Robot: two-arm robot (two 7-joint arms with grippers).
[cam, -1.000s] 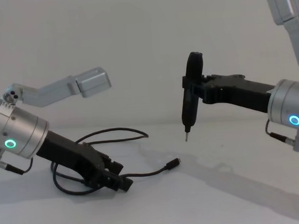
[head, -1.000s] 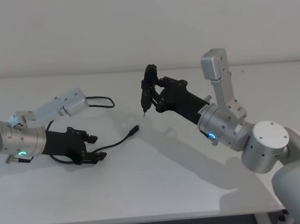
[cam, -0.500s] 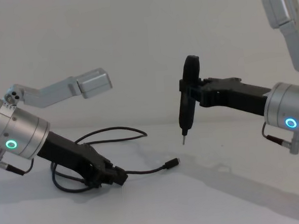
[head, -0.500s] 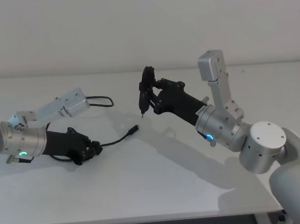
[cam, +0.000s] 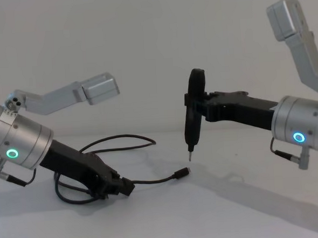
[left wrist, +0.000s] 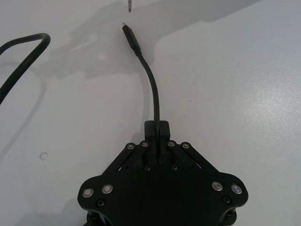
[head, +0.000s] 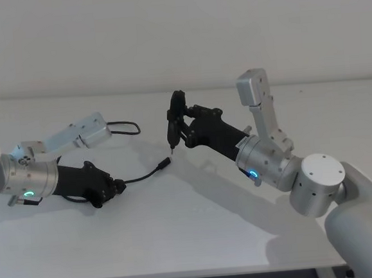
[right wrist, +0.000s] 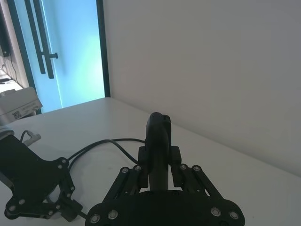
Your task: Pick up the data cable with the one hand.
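**A:** What fills the scene, biggest first?

**B:** The white table [head: 199, 228] spans the lower half of the head view; on it, at the right, the right arm reaches toward the centre, its blue ring glowing on the silver wrist; at the left edge, the left arm lies low, a green ring on its wrist.

**A:** And the right gripper [head: 183, 123]?

**B:** Just above centre in the head view, raised off the table; its fingers are clamped on a black screwdriver [cam: 192, 111] that hangs upright, metal tip down; in the chest view the tip sits above and just beside the cable's free plug, not touching it.

**A:** The left gripper [head: 115, 186]?

**B:** Left of centre in the head view, down at the table surface; its fingers are closed together around the data cable [left wrist: 154, 96]; in the left wrist view the cord runs out from between the fingertips [left wrist: 156, 128].

**A:** Where does the cable lie?

**B:** On the table; from the grip it curves toward the centre and ends in a small metal-tipped plug [cam: 182, 173] lying flat; behind the gripper it loops back under the left arm, another stretch arcing toward the upper left of the head view.
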